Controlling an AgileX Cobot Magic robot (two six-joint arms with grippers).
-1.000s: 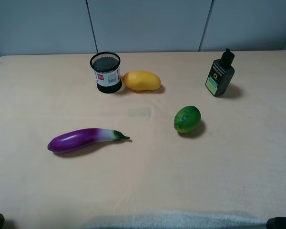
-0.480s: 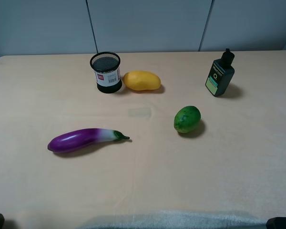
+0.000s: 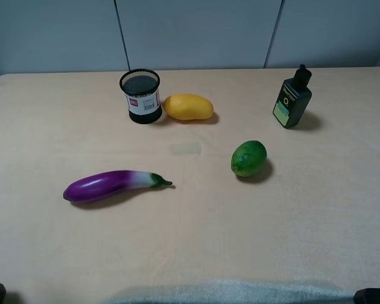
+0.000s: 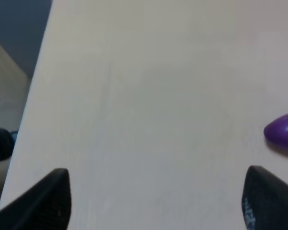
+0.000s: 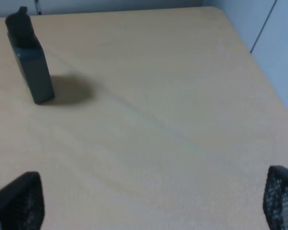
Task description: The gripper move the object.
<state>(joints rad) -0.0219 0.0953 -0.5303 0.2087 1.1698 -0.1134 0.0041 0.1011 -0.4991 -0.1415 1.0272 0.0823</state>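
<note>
Now: step = not started, pen cup [image 3: 140, 96] untouched | left gripper [image 4: 156, 201] and right gripper [image 5: 151, 201] both spread, empty | next = reach to cup beside mango [image 3: 188, 107].

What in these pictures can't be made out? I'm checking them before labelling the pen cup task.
- Pen cup: label print too small to read in the high view; absent from both wrist views.
- Eggplant: only its purple end shows in the left wrist view, cut by the edge.
- Bottle: its label faces away in the right wrist view.
- Both arms: outside the high view.
</note>
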